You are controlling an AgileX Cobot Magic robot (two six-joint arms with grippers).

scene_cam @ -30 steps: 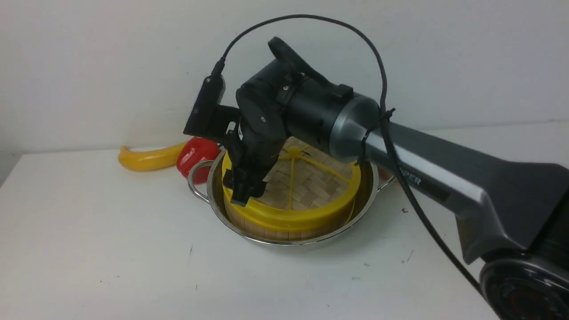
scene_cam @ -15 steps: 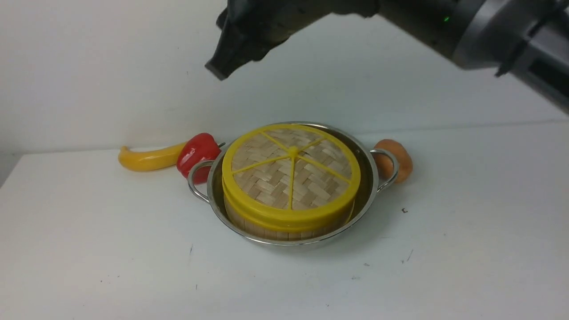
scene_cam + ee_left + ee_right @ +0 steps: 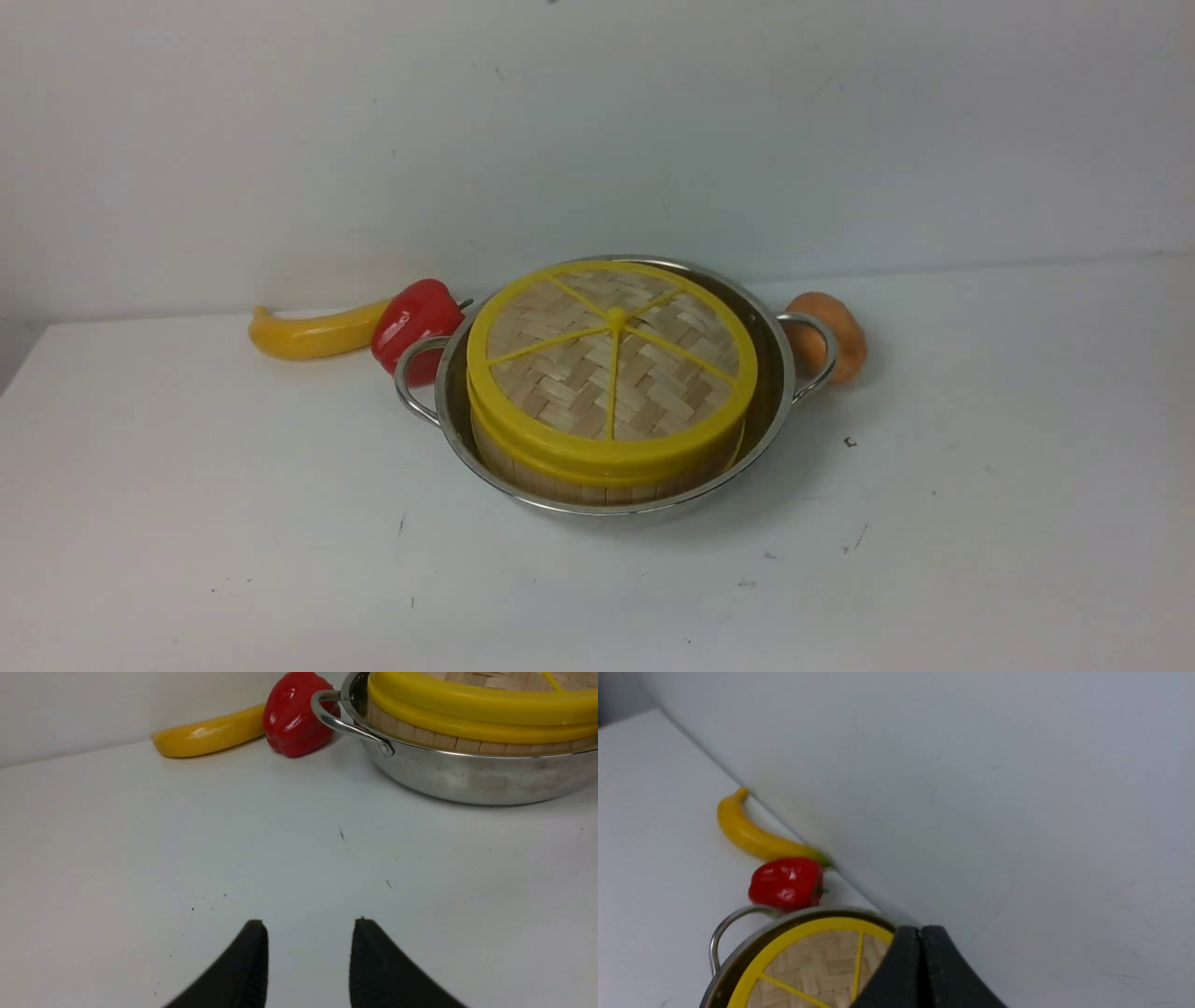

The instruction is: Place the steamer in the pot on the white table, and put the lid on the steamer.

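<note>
The lid [image 3: 611, 362] sits on the steamer [image 3: 597, 481] inside the pot [image 3: 780, 392]. The right gripper [image 3: 920, 940], pressed closed and empty, hangs above the lid's two-o'clock edge. The left gripper [image 3: 309, 933], jaws apart and empty, hovers over the white table [image 3: 140, 849] with the pot at its one o'clock.

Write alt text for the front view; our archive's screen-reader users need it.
A steel pot on a white table holds a bamboo steamer capped by its woven, yellow-rimmed lid. A yellow banana, red pepper and orange-brown item lie behind.

Yellow, red and steel in front of me

My flat woven-bamboo lid [image 3: 611, 373]: tan herringbone, yellow rim and spokes; shiny silver steel pot [image 3: 775, 411]; glossy red pepper [image 3: 413, 325]; speckled white tabletop [image 3: 233, 523].
</note>
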